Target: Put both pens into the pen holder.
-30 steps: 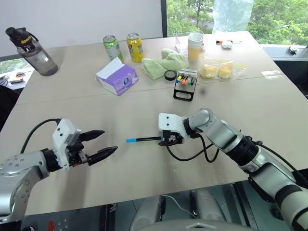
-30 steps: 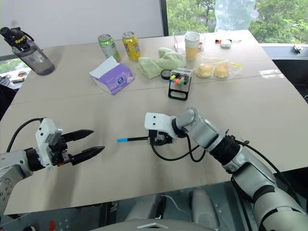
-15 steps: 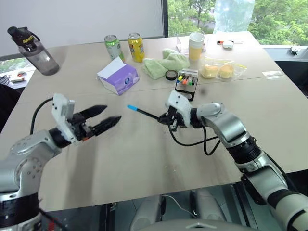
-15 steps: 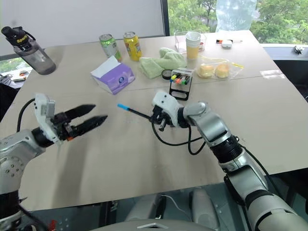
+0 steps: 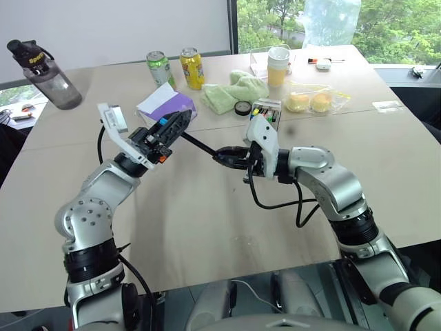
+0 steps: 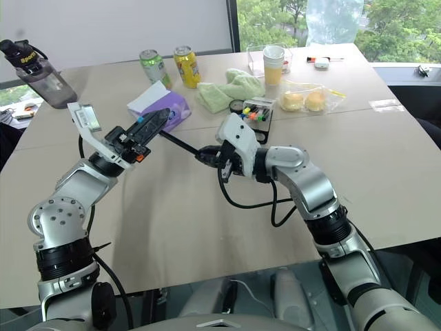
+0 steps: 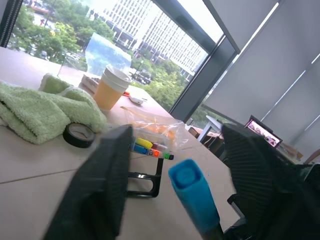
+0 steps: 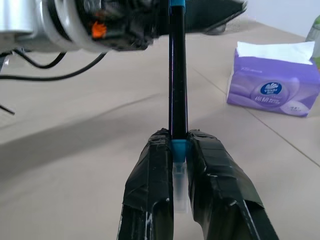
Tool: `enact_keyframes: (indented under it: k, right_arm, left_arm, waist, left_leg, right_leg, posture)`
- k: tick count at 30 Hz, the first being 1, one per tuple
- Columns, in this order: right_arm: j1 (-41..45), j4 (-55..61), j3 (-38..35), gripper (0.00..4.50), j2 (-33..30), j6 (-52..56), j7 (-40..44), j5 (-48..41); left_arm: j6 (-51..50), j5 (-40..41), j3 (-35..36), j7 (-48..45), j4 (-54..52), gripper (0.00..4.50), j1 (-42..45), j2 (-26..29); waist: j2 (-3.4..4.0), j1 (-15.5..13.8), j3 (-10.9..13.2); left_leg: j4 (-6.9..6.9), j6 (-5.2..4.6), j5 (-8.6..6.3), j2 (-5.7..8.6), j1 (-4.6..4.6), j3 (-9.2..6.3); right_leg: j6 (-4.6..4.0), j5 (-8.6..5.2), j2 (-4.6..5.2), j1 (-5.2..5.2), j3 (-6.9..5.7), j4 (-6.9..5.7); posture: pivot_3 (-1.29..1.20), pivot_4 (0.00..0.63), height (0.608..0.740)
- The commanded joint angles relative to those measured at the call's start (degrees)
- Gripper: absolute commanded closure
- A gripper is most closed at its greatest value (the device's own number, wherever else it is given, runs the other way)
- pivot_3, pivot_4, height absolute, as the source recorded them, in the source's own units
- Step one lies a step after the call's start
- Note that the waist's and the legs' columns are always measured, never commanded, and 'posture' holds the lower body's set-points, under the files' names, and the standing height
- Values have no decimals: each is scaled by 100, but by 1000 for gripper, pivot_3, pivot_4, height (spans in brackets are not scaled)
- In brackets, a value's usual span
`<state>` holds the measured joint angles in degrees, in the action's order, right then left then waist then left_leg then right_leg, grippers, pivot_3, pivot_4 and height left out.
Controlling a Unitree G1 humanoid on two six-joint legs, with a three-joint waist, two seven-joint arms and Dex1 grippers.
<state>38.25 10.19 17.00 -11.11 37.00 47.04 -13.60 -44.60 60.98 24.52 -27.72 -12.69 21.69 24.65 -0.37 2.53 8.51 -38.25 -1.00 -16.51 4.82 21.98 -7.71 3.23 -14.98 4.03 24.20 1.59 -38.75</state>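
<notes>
A thin black pen with light-blue ends hangs above the table, slanting from my right gripper up to the left. My right gripper is shut on the pen's lower blue end. My left gripper stands at the pen's upper end. Its two fingers flank the blue tip with a gap on each side, so this gripper is open. The pen holder, a small black stand with colourful marker caps, stands on the table just behind my right gripper and also shows in the left wrist view as the black-framed pen holder.
A purple-and-white tissue box lies right behind my left gripper. A green towel, a black tape roll, two cans, a cup, a bag of buns and a bottle line the back.
My right gripper lifted the pen off the table and raised it. My left arm rose and swung right until its fingers came around the pen's blue tip, narrowing.
</notes>
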Motion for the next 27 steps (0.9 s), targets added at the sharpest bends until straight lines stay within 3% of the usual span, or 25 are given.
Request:
enact_keyframes:
  k: [1, 3, 7, 13, 17, 27]
  right_arm:
    - [69, 58, -15, 4500, -21, -169, -60, -33]
    - [89, -12, -22, 4500, -28, -193, -95, -17]
    - [220, -179, 2, 4500, -63, -190, -52, -26]
    - [558, -131, 326, 1775, -522, 91, 316, 47]
    - [1131, -77, 339, 1719, -742, 838, 704, -282]
    - [1989, -271, 560, 1719, -409, 2434, 637, -788]
  left_arm:
    - [35, 223, 63, -15, -201, 3433, 30, 59]
    - [20, 311, 44, 5, -282, 4372, -17, 84]
    - [27, 385, -11, 23, -377, 4497, -75, 147]
    - [176, -218, -527, -457, -548, 4498, 88, 662]
    - [432, -963, -1181, -1126, -557, 4498, 146, 1185]
    - [799, -1537, -1725, -1807, -479, 4498, 430, 1249]
  waist:
    - [0, -8, 0]
    - [-4, -14, -2]
    - [-3, -7, -2]
    - [-4, -20, -2]
    - [-2, -3, 2]
    - [-2, -11, 2]
  left_leg:
    - [0, 0, 0, 0, 0, 0]
    - [-1, 0, 0, 0, 1, -1]
    - [-1, 0, 0, 0, -1, 0]
    - [-1, 0, 0, 1, 1, -1]
    - [2, 0, 0, 1, 0, 2]
    - [5, 0, 0, 0, 5, -5]
  right_leg:
    - [0, 0, 0, 0, 0, 0]
    - [0, 0, 0, -1, -1, 0]
    - [0, 0, 0, -1, 1, 0]
    - [0, 0, 0, -1, -2, 4]
    - [0, 0, 0, 0, 2, 3]
    - [-1, 0, 2, 1, 2, 12]
  posture:
    - [0, 150, 740]
    - [0, 150, 740]
    - [0, 150, 740]
    - [0, 150, 740]
    - [0, 150, 740]
    - [0, 150, 740]
